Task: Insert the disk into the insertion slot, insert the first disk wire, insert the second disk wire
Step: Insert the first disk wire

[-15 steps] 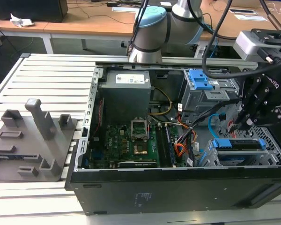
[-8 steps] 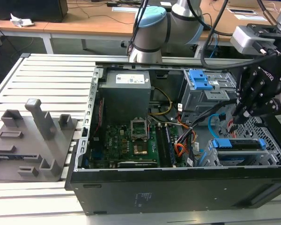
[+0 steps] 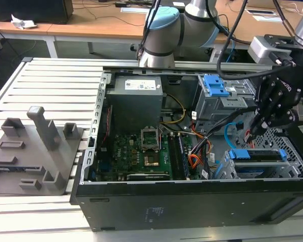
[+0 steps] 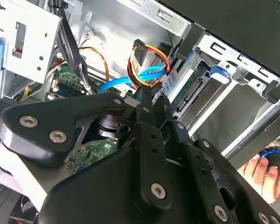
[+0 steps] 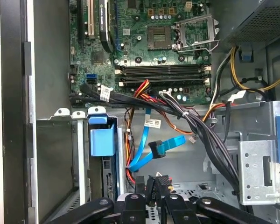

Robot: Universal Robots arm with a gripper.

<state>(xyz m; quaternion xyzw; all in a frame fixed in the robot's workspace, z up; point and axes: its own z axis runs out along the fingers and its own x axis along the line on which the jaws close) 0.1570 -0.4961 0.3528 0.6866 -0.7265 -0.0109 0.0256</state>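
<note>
At the exterior view's left, a grey fixture block [image 3: 38, 146] lies on the slatted table [image 3: 55, 80] beside the open computer case [image 3: 192, 201]. Inside the case, the motherboard [image 3: 141, 151] occupies the centre. Further right, the second disk wire [image 3: 231, 130] forms a free light blue loop just beside the gripper [image 3: 253, 132]. The gripper hangs over the insertion slot [image 3: 293, 151], its fingers clenched on the first disk wire [image 4: 139, 46]. In the second wrist view, that wire's dark plug protrudes past the fingertips. The disk [image 3: 257, 154] is seated in the insertion slot, blue carrier edge exposed.
</note>
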